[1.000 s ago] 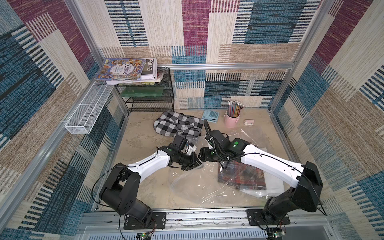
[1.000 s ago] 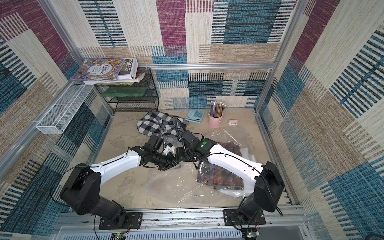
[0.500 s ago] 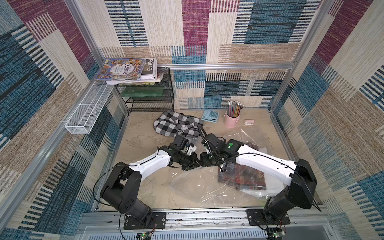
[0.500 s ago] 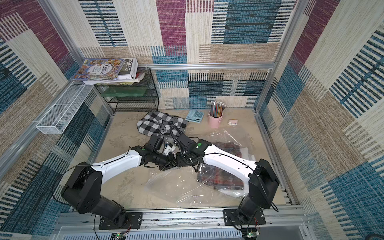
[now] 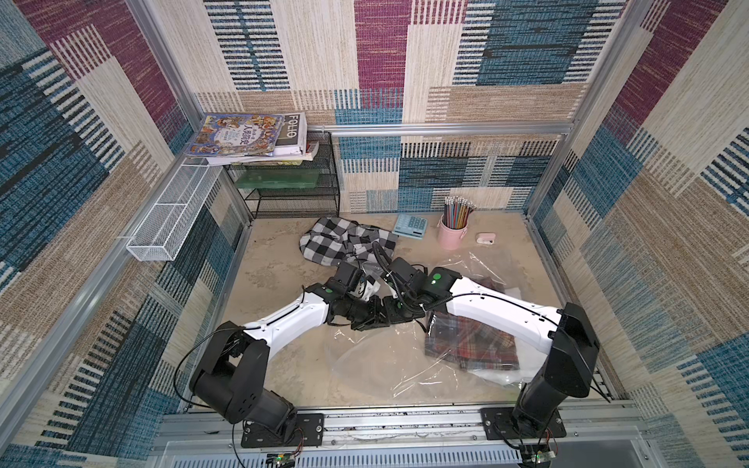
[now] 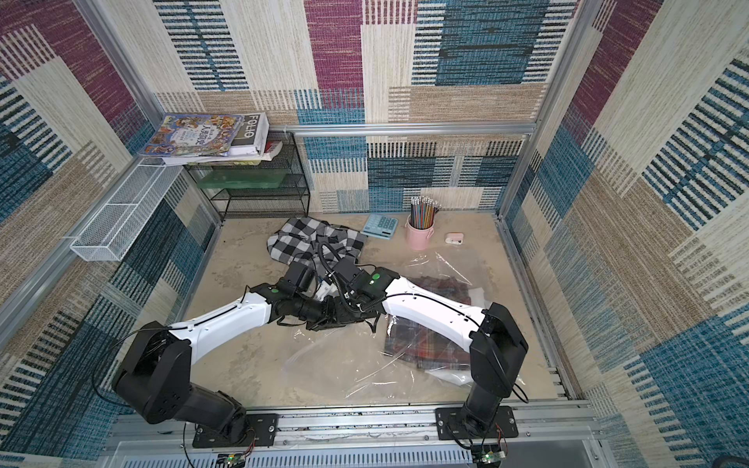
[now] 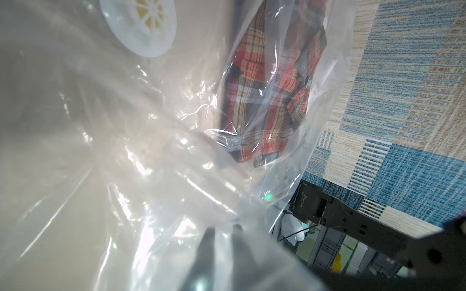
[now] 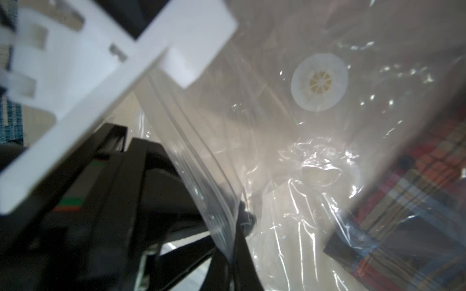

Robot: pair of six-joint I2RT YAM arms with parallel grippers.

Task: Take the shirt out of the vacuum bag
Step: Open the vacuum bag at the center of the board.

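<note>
Clear crinkly plastic vacuum bag (image 5: 377, 364) lies on beige desk (image 5: 275, 279), spreading from centre toward 4 o'clock. Folded red plaid shirt (image 5: 472, 344) inside, at bag's 3 o'clock end. Round white valve (image 8: 319, 82) between shirt and zip strip (image 8: 191, 163). Left pincer (image 5: 373, 321) narrow, pinching bag film at 11 o'clock corner. Right pincer (image 5: 395, 315) just beside, closed on zip strip edge. Black-white checked cloth (image 5: 344, 243) at 12 o'clock, toward desk's back.

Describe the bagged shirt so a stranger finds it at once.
Look at the beige table, front right, where a clear bag lies. The shirt is folded inside it: red plaid, unlike the black-and-white checked shirt lying loose at the back.
</note>
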